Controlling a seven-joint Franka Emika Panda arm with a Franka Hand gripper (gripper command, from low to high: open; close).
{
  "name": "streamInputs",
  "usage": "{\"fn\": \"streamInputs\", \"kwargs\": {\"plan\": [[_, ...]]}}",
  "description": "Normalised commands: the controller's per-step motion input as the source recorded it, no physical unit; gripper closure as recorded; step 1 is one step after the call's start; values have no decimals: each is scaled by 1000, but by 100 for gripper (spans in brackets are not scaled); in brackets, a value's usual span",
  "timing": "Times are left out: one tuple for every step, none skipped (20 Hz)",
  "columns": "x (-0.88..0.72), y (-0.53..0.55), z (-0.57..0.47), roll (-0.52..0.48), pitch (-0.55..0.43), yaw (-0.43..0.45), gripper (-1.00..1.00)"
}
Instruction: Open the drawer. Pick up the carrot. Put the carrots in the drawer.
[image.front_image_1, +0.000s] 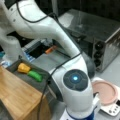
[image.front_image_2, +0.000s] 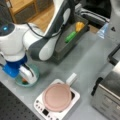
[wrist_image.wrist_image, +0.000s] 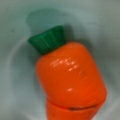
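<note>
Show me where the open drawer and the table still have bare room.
In a front view, the drawer floor is bare between the green toy and the arm; the yellow toy fills its far end. The table is bare between drawer and toaster oven. Crowded: the claw sits in the teal bowl over the carrot.

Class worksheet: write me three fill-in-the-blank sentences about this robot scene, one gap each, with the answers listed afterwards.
1. The shallow dark grey drawer of the wooden-topped cabinet stands ___.
2. Beside the green elongated toy vegetable in the drawer lies a rounder toy piece coloured ___.
3. The small orange toy carrot with the green top lies under the robot's hand, in a round teal ___.

Missing words: open; yellow; bowl.
</note>
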Motion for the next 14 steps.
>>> {"fn": "streamInputs", "kwargs": {"plan": [[-123,-84,-21,94,27,25,-100],[-135,-78,-46,88,19,24,-100],[-145,-70,-78,81,6,23,-100],[-156,-59,-109,73,-8,20,-100],[-167,-45,-136,68,-19,17,-100],[-179,-29,-154,63,-27,15,-100],[-190,-13,-163,55,-33,12,-100],[-199,4,-164,44,-43,6,-100],[-197,12,-155,40,-51,4,-100],[-202,23,-150,36,-60,3,-100],[-209,36,-150,32,-75,0,-100],[-205,41,-142,30,-84,0,-100],[-206,50,-139,23,-93,-3,-100],[-201,54,-131,21,-98,-3,-100]]}}
